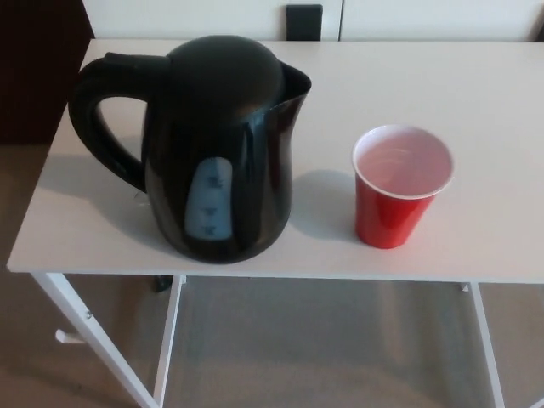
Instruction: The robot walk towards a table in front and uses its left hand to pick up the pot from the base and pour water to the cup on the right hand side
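Observation:
A black electric kettle [217,153] stands upright on the white table [476,93], at its front left. Its handle [98,115] points to the left and its spout to the right, and a pale water-level window faces me. A red plastic cup [399,183] with a white inside stands upright to the right of the kettle, a short gap away. The cup looks empty. Neither of my hands shows in the head view.
The table's front edge [255,276] runs across the lower part of the view, with white legs [93,340] below it. A dark square object [303,21] sits against the wall behind the table. Dark furniture [38,68] fills the far left.

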You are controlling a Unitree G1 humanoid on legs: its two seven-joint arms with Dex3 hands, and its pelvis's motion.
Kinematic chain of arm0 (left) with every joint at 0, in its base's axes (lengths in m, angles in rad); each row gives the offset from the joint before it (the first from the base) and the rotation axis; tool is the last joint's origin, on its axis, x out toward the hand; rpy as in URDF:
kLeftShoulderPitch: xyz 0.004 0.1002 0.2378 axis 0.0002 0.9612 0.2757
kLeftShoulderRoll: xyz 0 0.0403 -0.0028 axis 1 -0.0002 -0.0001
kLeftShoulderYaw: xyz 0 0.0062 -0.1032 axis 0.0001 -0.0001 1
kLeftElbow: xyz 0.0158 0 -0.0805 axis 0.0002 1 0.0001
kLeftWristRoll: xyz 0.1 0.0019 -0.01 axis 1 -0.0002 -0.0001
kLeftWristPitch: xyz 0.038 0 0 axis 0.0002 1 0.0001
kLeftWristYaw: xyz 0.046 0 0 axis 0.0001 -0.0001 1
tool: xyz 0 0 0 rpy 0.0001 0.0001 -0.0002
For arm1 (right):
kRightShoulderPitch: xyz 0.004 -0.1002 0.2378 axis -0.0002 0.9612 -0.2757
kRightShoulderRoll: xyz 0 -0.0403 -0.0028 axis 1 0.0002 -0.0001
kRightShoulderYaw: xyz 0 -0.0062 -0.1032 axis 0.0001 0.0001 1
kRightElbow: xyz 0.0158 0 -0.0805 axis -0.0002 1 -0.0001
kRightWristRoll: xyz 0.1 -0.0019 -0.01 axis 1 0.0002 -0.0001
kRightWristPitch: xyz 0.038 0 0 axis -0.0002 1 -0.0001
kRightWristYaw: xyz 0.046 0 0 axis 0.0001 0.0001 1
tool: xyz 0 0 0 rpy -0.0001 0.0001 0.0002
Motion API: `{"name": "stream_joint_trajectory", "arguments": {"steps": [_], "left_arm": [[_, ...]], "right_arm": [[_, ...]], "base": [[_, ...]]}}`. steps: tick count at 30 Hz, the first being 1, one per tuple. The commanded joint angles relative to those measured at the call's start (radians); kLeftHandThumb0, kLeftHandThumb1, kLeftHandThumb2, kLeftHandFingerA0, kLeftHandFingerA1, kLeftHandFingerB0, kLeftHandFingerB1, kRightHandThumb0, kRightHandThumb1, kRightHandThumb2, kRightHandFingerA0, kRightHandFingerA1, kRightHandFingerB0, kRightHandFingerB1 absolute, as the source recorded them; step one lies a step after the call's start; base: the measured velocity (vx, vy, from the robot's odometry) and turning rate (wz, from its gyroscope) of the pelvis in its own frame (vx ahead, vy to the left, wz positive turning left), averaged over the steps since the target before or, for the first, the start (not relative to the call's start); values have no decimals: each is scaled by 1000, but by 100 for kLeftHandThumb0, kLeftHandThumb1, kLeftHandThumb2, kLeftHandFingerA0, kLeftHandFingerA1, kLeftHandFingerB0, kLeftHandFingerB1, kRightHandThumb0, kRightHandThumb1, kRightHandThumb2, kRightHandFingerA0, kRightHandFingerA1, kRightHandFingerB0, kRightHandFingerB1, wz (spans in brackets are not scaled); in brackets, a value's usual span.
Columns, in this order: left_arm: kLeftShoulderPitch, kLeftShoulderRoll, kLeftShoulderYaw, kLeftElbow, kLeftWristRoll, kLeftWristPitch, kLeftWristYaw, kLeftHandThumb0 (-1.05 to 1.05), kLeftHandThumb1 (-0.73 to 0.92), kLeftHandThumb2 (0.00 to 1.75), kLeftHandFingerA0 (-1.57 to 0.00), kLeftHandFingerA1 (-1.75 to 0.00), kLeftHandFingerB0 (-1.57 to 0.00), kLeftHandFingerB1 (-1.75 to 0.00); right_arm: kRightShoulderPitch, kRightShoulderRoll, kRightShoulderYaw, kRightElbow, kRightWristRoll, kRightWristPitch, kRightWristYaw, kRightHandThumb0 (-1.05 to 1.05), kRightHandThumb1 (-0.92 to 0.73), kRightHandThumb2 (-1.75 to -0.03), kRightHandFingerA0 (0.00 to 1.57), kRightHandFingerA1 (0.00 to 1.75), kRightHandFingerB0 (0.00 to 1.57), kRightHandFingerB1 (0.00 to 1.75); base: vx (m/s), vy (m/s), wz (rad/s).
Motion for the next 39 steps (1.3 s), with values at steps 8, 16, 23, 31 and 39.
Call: {"name": "stream_joint_trajectory", "arguments": {"steps": [8,16,23,31,39], "left_arm": [[-12,8,1,-5,2,-4,12,-25,56,57,-77,-44,-49,-38],[-13,3,13,-19,-12,8,27,-25,56,57,-73,-43,-48,-37],[-15,-7,100,-73,-67,29,74,-28,58,57,-67,-41,-31,-32],[-91,104,360,-404,-230,111,177,-38,50,56,-39,-34,-28,-31],[-169,111,296,-1028,-262,332,209,-30,49,55,-28,-37,-24,-31]], "right_arm": [[-8,-12,4,10,1,-1,-10,-36,-26,-89,51,79,36,66],[-4,-12,10,6,2,-10,-12,-32,-28,-91,54,79,37,66],[-4,-13,18,12,-2,-14,-11,-32,-25,-91,50,76,34,66],[-16,-22,-5,3,29,2,8,-28,-21,-87,49,76,34,66],[-14,-20,-12,0,29,-3,15,-26,-21,-89,47,74,34,66]], "base": [[0,0,0],[0,0,0],[0,0,0],[0,0,1],[0,0,0]]}}
